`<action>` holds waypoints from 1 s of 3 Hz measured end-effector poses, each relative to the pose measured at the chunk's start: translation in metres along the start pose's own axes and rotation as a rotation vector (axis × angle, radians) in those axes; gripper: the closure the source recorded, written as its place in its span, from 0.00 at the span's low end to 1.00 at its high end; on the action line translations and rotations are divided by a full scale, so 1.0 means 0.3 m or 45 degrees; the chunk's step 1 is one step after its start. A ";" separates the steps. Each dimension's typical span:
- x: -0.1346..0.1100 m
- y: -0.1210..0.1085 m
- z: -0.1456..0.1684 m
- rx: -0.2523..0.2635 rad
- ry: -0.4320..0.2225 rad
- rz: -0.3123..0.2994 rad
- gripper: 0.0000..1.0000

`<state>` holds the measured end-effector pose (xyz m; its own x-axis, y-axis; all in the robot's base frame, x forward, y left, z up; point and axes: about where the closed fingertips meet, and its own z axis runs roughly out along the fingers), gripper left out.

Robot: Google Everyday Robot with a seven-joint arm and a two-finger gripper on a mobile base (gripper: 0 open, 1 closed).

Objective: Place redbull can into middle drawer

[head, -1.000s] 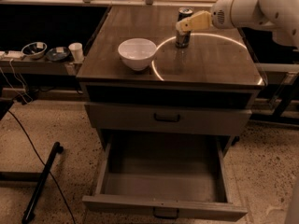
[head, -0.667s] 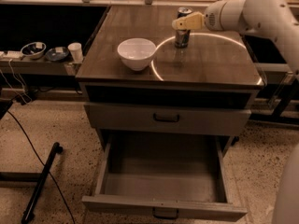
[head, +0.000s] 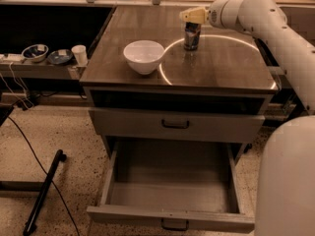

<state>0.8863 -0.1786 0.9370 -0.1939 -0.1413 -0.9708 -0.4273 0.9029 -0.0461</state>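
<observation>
The redbull can (head: 192, 36), slim and blue-and-silver, stands upright on the dark cabinet top (head: 221, 68), at the back and right of the white bowl. My gripper (head: 193, 16), pale yellow, is at the end of the white arm that reaches in from the right. It sits right at the can's top and hides its lid. The middle drawer (head: 170, 216) is pulled wide open below; it is a deep grey box with nothing in it and a small dark handle on its front.
A white bowl (head: 143, 56) stands on the cabinet top, left of the can. A shallower drawer (head: 175, 125) with a black handle is shut above the open one. A small white cup (head: 78, 54) and two dishes (head: 34, 52) sit on a left shelf. A black pole (head: 44, 191) lies on the floor.
The arm has swung left, and the gripper has moved from just right of the can's top to directly over it. The can and the drawer have not moved.
</observation>
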 end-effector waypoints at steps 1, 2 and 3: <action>0.068 0.008 0.064 -0.016 0.082 0.014 0.36; 0.154 0.067 0.090 -0.159 0.161 0.048 0.67; 0.103 0.133 0.045 -0.330 0.057 0.049 0.91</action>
<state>0.8752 -0.1413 0.9020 -0.2508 -0.1317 -0.9590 -0.6297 0.7746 0.0584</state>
